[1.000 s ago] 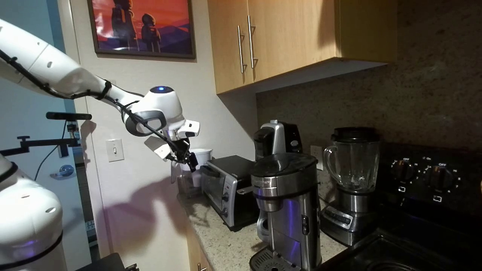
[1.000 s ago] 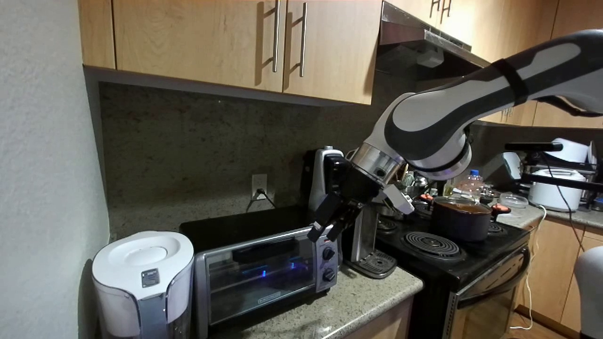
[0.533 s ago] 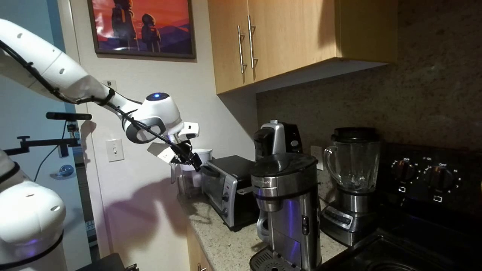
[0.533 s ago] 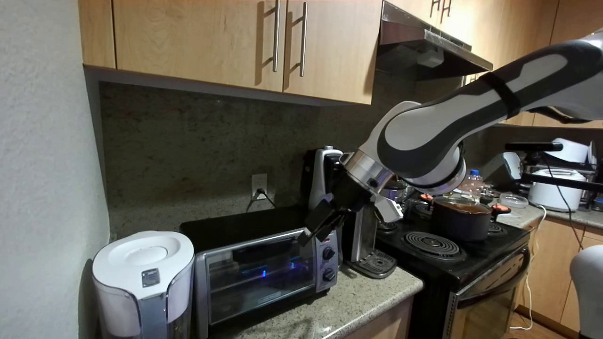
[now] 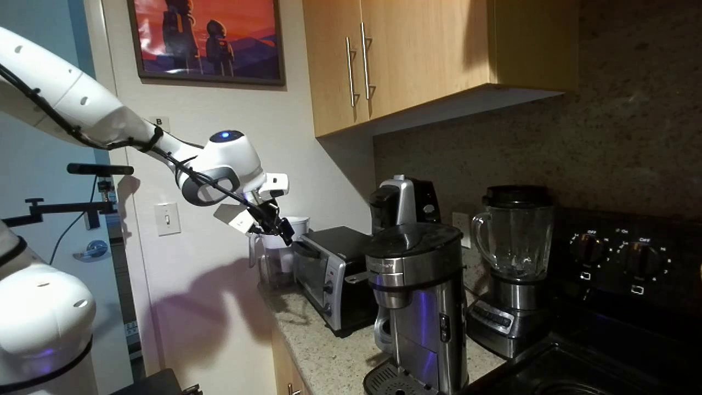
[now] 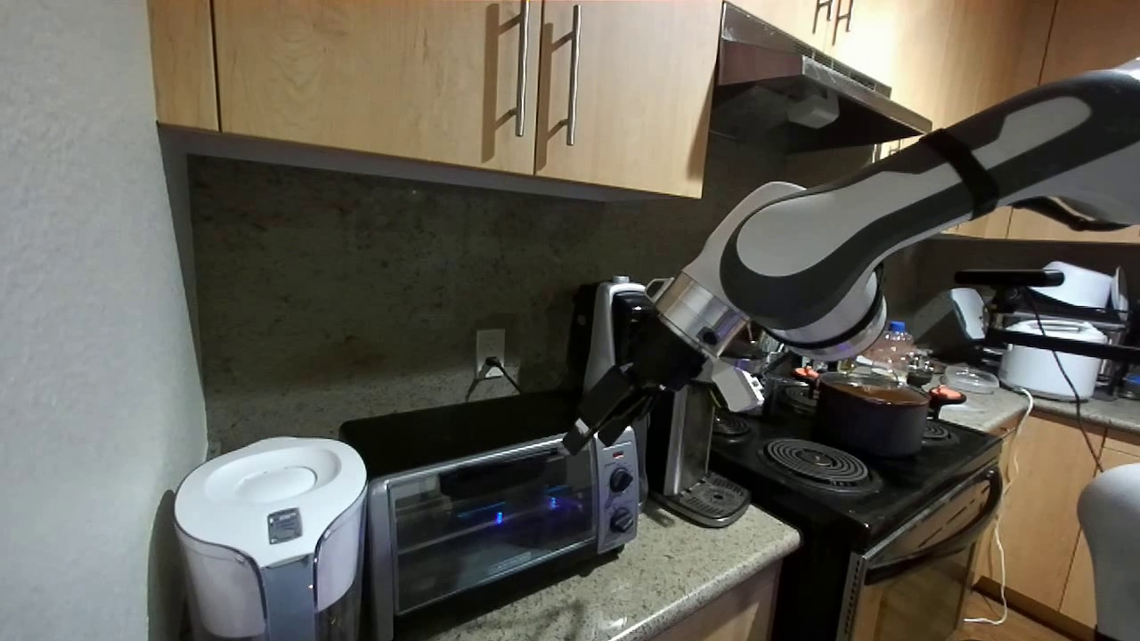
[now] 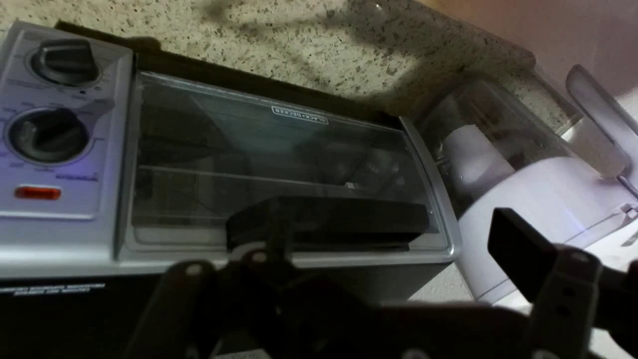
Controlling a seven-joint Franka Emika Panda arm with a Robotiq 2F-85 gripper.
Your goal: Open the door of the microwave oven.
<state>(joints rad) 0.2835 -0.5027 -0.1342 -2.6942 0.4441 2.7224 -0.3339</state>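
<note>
The microwave oven is a silver-grey boxy oven with a black top [image 5: 340, 241], [image 6: 463, 432]; its silver control panel [image 7: 55, 199] shows in the wrist view. Its dark glass door [image 6: 494, 543], [image 7: 269, 144] is closed and framed in silver. A black bar handle [image 7: 344, 217] runs along the door's top edge. My gripper [image 5: 287, 237], [image 6: 595, 434], [image 7: 398, 239] is open and empty, tilted down by the door's upper edge at the control-panel side. In the wrist view the handle lies between the fingers, beyond them. Whether a finger touches it, I cannot tell.
A white water pitcher [image 6: 272, 499], [image 7: 538, 199] stands close beside the oven. A steel coffee maker [image 5: 417, 307] stands on the other side, with a blender [image 5: 518, 258] and a stove [image 6: 819, 463] past it. Wooden cabinets [image 6: 374, 80] hang above.
My gripper has shifted slightly toward the oven and along its front toward the pitcher, dipping first and then rising a little. The door has not moved.
</note>
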